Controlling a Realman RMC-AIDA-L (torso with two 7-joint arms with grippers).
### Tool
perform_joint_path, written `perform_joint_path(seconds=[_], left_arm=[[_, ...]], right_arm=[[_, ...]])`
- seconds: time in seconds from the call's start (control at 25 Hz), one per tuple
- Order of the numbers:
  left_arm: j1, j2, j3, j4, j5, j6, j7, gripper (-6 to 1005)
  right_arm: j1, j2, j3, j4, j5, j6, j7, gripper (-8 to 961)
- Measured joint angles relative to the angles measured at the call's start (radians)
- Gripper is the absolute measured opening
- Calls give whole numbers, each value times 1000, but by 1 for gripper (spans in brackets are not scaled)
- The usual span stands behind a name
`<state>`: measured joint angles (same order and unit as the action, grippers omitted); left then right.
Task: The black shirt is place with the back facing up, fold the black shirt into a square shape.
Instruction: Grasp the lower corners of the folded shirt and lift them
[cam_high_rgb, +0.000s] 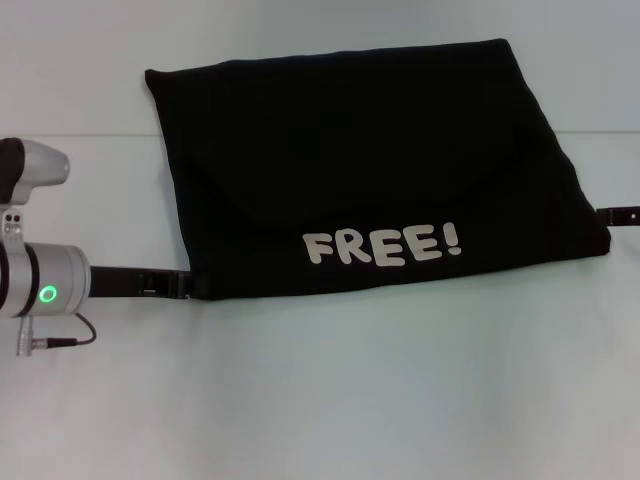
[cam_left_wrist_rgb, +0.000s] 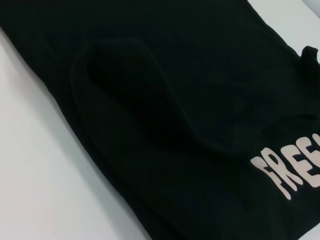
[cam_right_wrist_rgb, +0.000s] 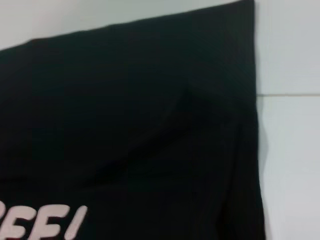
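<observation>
Even, diffuse light falls on the pale bench (cam_high_rgb: 400, 400) in the head view, bright with no hard glare and almost no cast shadow. The black shirt (cam_high_rgb: 370, 170) soaks up the light, so its folds read only as faint darker ridges, while the cream lettering (cam_high_rgb: 383, 246) stands out crisply. Both wrist views are softer: the shirt's edges and letters blur there, and a thin shadow lines the cloth's edge against the bench in the right wrist view.

The black shirt (cam_high_rgb: 370, 170) occupies the centre of the white table (cam_high_rgb: 330, 400). The left gripper (cam_high_rgb: 185, 284) and right gripper (cam_high_rgb: 612, 215) flank its near corners. Bare tabletop lies open in front.
</observation>
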<state>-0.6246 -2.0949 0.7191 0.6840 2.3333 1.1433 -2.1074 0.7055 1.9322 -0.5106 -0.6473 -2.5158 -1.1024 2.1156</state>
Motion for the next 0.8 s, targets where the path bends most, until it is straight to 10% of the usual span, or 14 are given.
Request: perform_joint_path(seconds=[0.48,0.8], left_arm=[[-4,6,0,0,0,2,4,16],[-4,7,0,0,0,0,9,16]], right_arm=[[35,34,-69,70,-8,111,11,723],[48,37,-71,122,-10,203,12,360]])
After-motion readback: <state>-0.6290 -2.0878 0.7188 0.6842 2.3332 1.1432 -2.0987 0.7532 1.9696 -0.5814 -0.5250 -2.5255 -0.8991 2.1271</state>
